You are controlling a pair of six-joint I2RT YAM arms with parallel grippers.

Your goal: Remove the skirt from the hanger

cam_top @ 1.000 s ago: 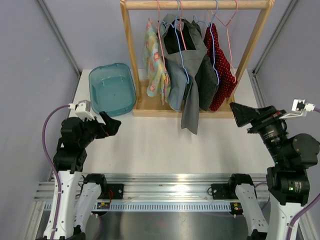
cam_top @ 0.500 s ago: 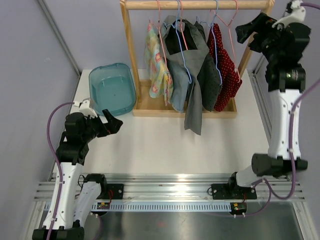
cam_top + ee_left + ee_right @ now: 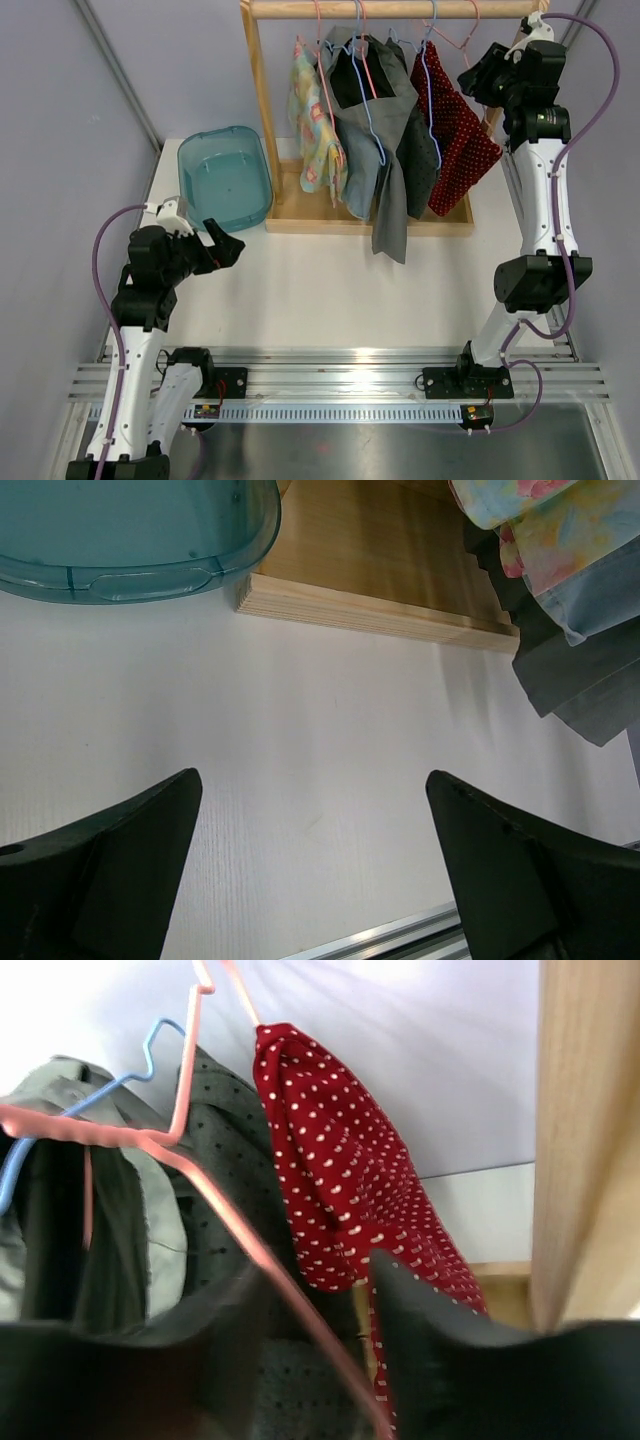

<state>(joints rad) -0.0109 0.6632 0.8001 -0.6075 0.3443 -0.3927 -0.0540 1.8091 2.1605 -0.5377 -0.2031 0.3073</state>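
The red white-dotted skirt [image 3: 455,140] hangs on a pink wire hanger [image 3: 462,40] at the right end of the rack's rail. My right gripper [image 3: 480,75] is raised beside it, just under the rail. In the right wrist view the pink hanger [image 3: 240,1230] runs slantwise between the jaws of the right gripper [image 3: 315,1275], which stand partly apart, wider than the wire. The skirt [image 3: 340,1190] hangs just beyond them. My left gripper [image 3: 225,243] hovers well above the table at the left, wide open with nothing in it [image 3: 312,780].
A wooden rack [image 3: 390,9] stands at the back on a wooden base [image 3: 300,215]. It also carries a floral garment [image 3: 312,120], a grey one [image 3: 370,130] and a dark dotted one [image 3: 415,150]. A teal tub [image 3: 225,180] sits left of it. The rack's right post [image 3: 585,1140] is close to the right gripper.
My right arm moved across to the top right of the rack and its jaws narrowed around the pink hanger wire. The skirt swung out to the right. The left arm barely moved.
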